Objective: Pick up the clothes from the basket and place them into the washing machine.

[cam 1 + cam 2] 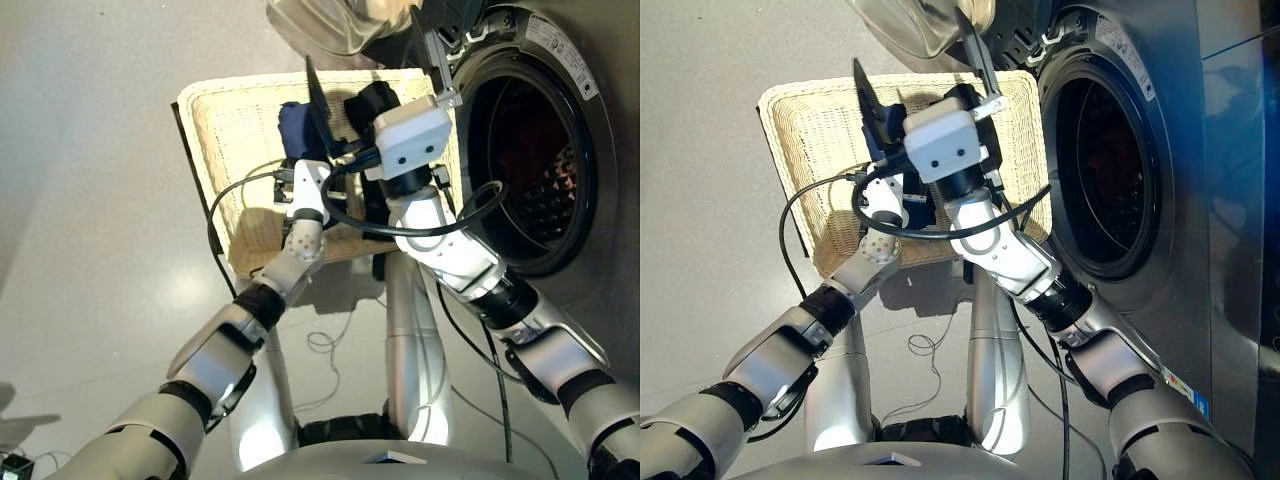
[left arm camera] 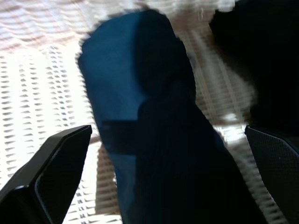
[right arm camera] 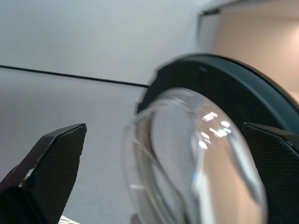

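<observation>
Cream-white woven wicker basket (image 1: pixel 235 150): shallow tray on grey floor, far rim visible.
Left gripper (image 2: pixel 163 158): fingers spread, straddling navy blue rolled garment (image 2: pixel 140 116) in basket.
Black garment (image 1: pixel 372 100): beside navy, mostly hidden.
Right gripper (image 3: pixel 168 163): fingers apart, empty, facing glass porthole door (image 3: pixel 196 154).
Dark grey washing machine (image 1: pixel 540 150): drum open, edge cropped.

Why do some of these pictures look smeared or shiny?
Left wrist view: the blue garment and the basket weave are smeared, with bright light washing out the weave. Right wrist view: the glass door is soft-edged and carries small white glints. Right eye view: a blue sheen lies on the washing machine front.
</observation>
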Controlling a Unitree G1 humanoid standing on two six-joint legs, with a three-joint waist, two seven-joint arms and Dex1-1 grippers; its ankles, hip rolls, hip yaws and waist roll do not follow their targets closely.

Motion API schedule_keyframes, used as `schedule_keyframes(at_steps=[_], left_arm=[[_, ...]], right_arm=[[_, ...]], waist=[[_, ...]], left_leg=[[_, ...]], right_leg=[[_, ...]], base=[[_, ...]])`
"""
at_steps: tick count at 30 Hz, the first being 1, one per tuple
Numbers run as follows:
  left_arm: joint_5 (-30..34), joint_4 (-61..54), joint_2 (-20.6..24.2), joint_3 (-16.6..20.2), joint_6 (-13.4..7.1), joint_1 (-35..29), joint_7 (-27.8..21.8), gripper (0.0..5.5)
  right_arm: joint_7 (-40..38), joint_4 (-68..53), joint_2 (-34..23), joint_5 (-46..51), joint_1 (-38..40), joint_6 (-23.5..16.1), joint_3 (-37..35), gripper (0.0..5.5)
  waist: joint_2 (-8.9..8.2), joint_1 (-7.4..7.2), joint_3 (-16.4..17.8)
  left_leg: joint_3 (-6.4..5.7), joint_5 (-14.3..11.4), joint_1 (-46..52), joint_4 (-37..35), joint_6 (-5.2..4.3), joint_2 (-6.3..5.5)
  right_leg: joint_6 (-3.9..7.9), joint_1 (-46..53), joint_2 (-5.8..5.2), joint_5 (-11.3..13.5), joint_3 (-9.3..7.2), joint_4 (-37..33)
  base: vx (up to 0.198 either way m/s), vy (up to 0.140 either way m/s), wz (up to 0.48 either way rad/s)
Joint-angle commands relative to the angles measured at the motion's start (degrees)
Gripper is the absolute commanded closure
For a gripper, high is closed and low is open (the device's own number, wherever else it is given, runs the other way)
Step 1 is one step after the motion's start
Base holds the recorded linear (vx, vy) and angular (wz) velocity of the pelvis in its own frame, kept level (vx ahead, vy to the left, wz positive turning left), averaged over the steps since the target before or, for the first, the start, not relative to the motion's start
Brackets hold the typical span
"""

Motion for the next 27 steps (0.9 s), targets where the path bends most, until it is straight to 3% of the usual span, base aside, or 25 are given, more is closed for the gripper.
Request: schedule_keyframes(at_steps=[1, 12, 22, 23, 24, 25, 26, 27], left_arm=[[-0.8, 6.9, -6.7, -1.3, -0.6, -3.1, 1.5, 0.0], [-1.8, 19.5, -7.8, 3.1, 2.2, -7.7, 2.8, 0.0], [-1.9, 22.5, -7.2, 4.9, 3.3, -9.2, 2.4, 0.0], [-1.8, 22.8, -7.0, 5.0, 3.5, -9.3, 2.3, 0.71], [-1.6, 23.0, -6.7, 5.2, 3.6, -9.5, 2.3, 2.7], [-1.3, 23.0, -6.7, 5.2, 3.7, -9.7, 2.3, 3.43], [-1.1, 23.1, -6.5, 5.3, 3.7, -9.8, 2.3, 5.5], [-1.0, 23.2, -6.3, 5.3, 3.8, -9.9, 2.3, 5.5]], right_arm=[[0.8, -5.6, 3.7, 0.0, -4.2, -2.5, 0.8, 0.0], [1.0, -7.4, 8.0, 3.7, -7.6, -3.4, 3.9, 0.0], [1.8, -8.5, 6.9, 5.2, -7.3, -3.8, 3.7, 0.0], [1.9, -8.6, 6.6, 5.4, -7.3, -3.8, 3.7, 0.0], [2.1, -8.8, 6.3, 5.6, -7.2, -3.9, 3.6, 0.0], [2.3, -8.9, 6.1, 5.6, -7.2, -3.9, 3.6, 0.0], [2.5, -8.9, 5.8, 5.7, -7.0, -3.9, 3.7, 0.0], [2.6, -8.9, 5.5, 5.9, -6.9, -3.9, 3.6, 0.0]], waist=[[-1.8, -0.12, -0.8], [-3.03, -1.0, -0.8], [-3.78, -1.61, -0.8], [-3.85, -1.65, -0.8], [-3.85, -1.63, -0.8], [-3.84, -1.62, -0.8], [-3.83, -1.59, -0.8], [-3.78, -1.56, -0.8]], left_leg=[[1.22, -3.9, -0.9, 5.3, 2.36, -1.71], [1.24, -4.9, -4.5, 8.5, 1.91, -0.61], [1.37, -5.6, -5.7, 10.2, 1.72, 0.16], [1.4, -5.6, -5.7, 10.2, 1.7, 0.21], [1.38, -5.6, -5.7, 10.3, 1.7, 0.25], [1.4, -5.6, -5.9, 10.5, 1.7, 0.21], [1.39, -5.6, -6.0, 10.4, 1.71, 0.26], [1.34, -5.5, -6.0, 10.4, 1.74, 0.27]], right_leg=[[-0.21, -2.5, -0.52, -2.9, 0.3, 3.8], [-0.03, -6.0, 0.33, -3.7, 0.6, 6.5], [0.2, -7.3, 0.81, -3.7, 0.53, 7.5], [0.21, -7.3, 0.85, -3.7, 0.5, 7.5], [0.22, -7.4, 0.87, -3.7, 0.51, 7.5], [0.22, -7.5, 0.92, -3.7, 0.49, 7.5], [0.25, -7.4, 0.92, -3.6, 0.47, 7.4], [0.29, -7.5, 0.89, -3.6, 0.44, 7.4]], base=[[0.0, 0.0, 0.0], [0.0, 0.0, 0.0], [0.0, 0.0, 0.0], [0.0, 0.0, 0.0], [0.0, 0.0, 0.0], [0.0, 0.0, 0.0], [0.0, 0.0, 0.0], [0.0, 0.0, 0.0]])
